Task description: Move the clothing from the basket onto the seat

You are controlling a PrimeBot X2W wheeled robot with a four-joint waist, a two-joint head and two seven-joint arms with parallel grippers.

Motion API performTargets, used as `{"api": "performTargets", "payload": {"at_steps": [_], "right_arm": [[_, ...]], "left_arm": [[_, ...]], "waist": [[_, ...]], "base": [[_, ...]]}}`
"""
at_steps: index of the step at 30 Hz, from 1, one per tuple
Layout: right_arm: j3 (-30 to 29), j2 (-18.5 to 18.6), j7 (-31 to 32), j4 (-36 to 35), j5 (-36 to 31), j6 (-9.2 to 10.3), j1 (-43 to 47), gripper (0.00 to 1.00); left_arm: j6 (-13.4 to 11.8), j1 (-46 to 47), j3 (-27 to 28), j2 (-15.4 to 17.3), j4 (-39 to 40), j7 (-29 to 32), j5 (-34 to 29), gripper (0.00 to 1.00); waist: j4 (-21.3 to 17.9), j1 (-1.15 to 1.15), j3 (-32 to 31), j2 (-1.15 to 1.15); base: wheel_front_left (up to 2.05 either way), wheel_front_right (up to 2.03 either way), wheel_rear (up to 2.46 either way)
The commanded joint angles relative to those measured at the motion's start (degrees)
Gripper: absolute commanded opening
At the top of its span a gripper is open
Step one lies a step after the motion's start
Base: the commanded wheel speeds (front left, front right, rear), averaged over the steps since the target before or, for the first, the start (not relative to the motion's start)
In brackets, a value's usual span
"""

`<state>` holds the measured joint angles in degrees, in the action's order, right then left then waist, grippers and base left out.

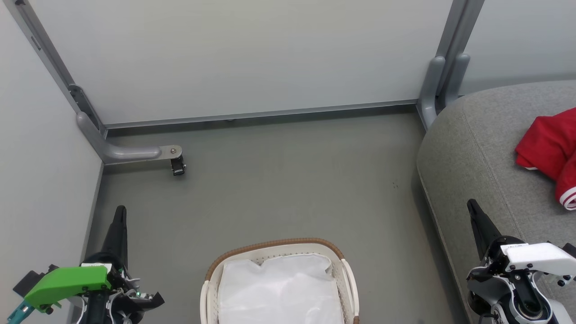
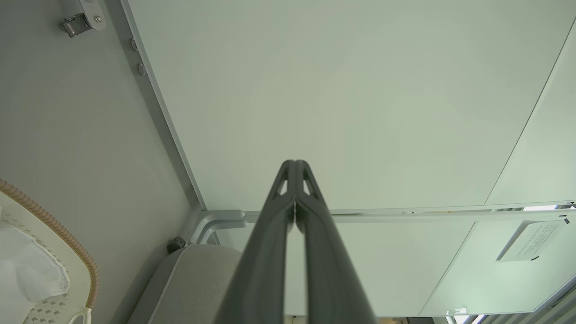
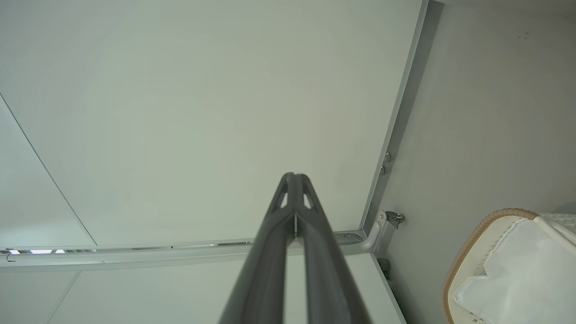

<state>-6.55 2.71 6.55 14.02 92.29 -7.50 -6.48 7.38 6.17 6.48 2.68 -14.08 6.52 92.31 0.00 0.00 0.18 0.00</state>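
The clothing [image 1: 551,148] is seen piled on the seat [image 1: 472,148], well in from its rounded left edge; the basket [image 1: 274,245] is seen holding just a white liner [image 1: 279,288] (the task is judged done). The left gripper [image 1: 120,213] and right gripper [image 1: 471,206] are clenched empty and are best kept clear of both.

One basket [image 1: 270,242], one liner cloth [image 1: 279,288], one seat [image 1: 472,148], one clothing heap [image 1: 546,139], two pincers: left pincer [image 1: 120,210], right pincer [image 1: 471,205].

Perforated plastic basket [image 1: 279,242] — woven rim; matt fabric seat [image 1: 472,148].
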Motion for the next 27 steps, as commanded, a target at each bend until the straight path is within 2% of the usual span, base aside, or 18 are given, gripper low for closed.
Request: {"api": "performTargets", "payload": {"at_steps": [1,27], "right_arm": [[-0.1,0.3,0.2,-0.2,0.2,0.02,0.7,0.00],[-0.1,0.3,0.2,-0.2,0.2,0.02,0.7,0.00]], "left_arm": [[0.2,0.1,0.2,0.4,0.1,0.3,0.2,0.00],[0.2,0.1,0.2,0.4,0.1,0.2,0.2,0.00]], "waist": [[0.0,0.00,0.0,0.00],[0.0,0.00,0.0,0.00]], "base": [[0.00,0.00,0.00],[0.00,0.00,0.00]]}}
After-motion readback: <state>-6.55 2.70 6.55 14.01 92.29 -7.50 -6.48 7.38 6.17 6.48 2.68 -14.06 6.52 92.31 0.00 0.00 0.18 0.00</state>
